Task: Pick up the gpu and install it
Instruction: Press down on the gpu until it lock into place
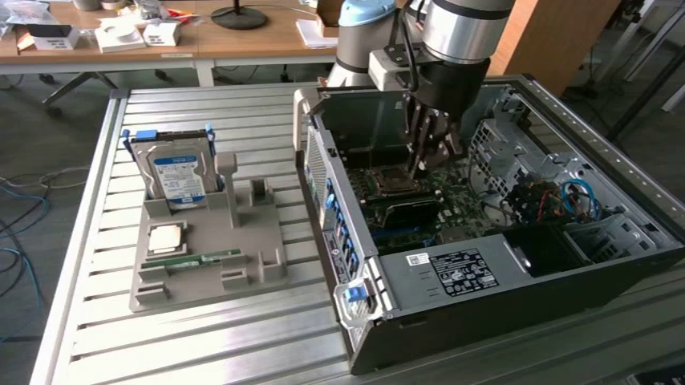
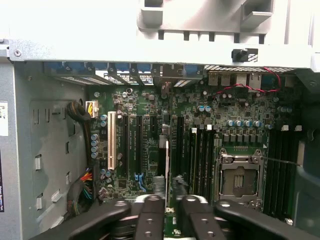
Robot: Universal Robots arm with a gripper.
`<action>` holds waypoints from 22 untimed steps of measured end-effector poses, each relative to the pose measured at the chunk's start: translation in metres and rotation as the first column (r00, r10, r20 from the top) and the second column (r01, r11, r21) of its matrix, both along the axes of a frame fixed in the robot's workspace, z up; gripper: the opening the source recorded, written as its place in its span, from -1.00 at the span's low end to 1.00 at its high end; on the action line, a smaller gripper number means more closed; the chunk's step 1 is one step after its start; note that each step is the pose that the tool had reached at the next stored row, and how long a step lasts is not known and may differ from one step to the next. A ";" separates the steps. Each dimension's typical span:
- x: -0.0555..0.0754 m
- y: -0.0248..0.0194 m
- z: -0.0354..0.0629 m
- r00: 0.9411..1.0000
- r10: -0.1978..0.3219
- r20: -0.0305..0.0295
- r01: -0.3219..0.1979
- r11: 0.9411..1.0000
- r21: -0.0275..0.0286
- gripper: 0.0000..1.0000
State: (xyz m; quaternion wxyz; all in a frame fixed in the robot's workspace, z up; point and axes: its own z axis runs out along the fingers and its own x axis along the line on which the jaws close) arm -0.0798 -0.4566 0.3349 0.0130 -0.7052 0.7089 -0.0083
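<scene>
The gpu [image 1: 407,212] stands upright on the motherboard inside the open computer case [image 1: 450,269], its black face towards the exterior view's front. In the wrist view the gpu [image 2: 166,165] appears edge-on as a thin pale strip along an expansion slot. My gripper [image 1: 423,167] hangs inside the case, a little above the card. Its black fingers [image 2: 150,215] are drawn close together, with only a narrow gap, in line with the card's upper edge. Seen from the wrist, my gripper [image 2: 172,210] has that edge running in under the gap. I cannot tell whether the fingers touch the card.
A grey parts tray [image 1: 204,257] on the slatted metal table holds a silver hard drive [image 1: 180,178] with a blue label, a square chip [image 1: 166,237] and a narrow green memory stick [image 1: 192,259]. The bare CPU socket [image 2: 239,180] lies beside the memory slots. Cables and drive cages crowd the case's right side.
</scene>
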 end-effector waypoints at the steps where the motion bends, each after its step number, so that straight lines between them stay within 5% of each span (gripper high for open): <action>1: 0.000 0.0000 0.0000 1.000 0.000 0.000 0.000 1.000 0.000 -0.60; 2: 0.000 0.0000 0.0000 1.000 0.000 0.000 0.000 1.000 0.000 -0.79; 6: 0.000 0.0000 -0.0108 1.000 0.000 0.000 0.000 1.000 0.000 -0.79; 13: 0.000 0.0002 -0.0119 1.000 0.000 0.000 0.000 1.000 0.000 -0.79; 22: -0.010 0.0069 -0.0144 1.000 -0.003 0.001 0.003 1.000 0.003 -0.79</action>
